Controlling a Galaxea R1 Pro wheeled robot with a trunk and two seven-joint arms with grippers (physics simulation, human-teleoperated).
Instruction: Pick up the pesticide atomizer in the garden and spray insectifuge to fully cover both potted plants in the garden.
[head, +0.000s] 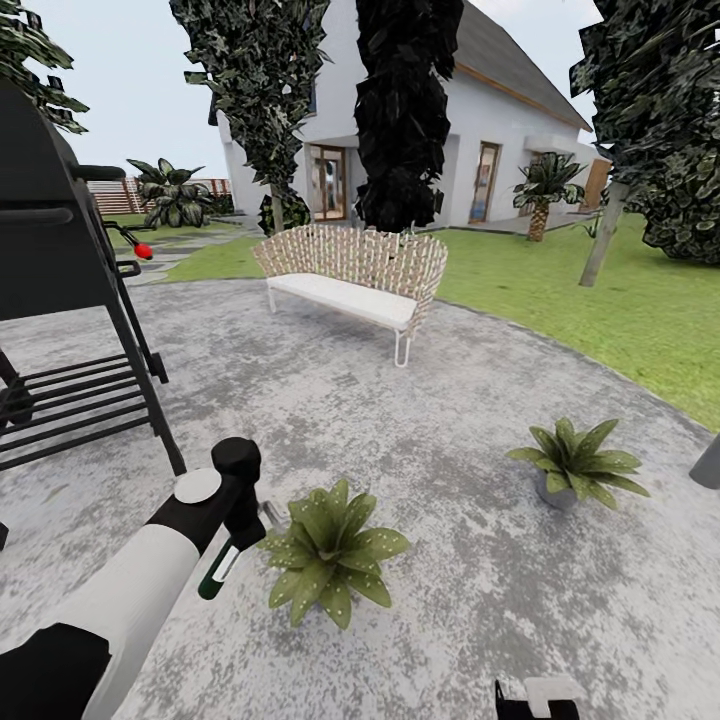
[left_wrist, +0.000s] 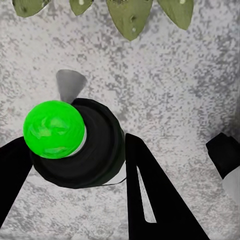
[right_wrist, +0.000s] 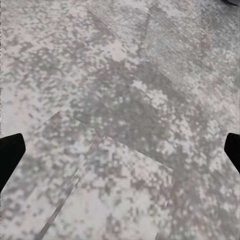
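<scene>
Beside near potted plant (head: 332, 550): left tool (left_wrist: 75, 165) gripping atomizer (left_wrist: 75, 145).

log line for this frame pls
left claw: shut on atomizer | nozzle toward near potted plant | right claw: open over patio | far potted plant: not approached

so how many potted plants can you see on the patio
2. One potted plant sits near the bottom centre of the head view, just beside the left claw. The other potted plant stands further right, nearer the lawn.
</scene>
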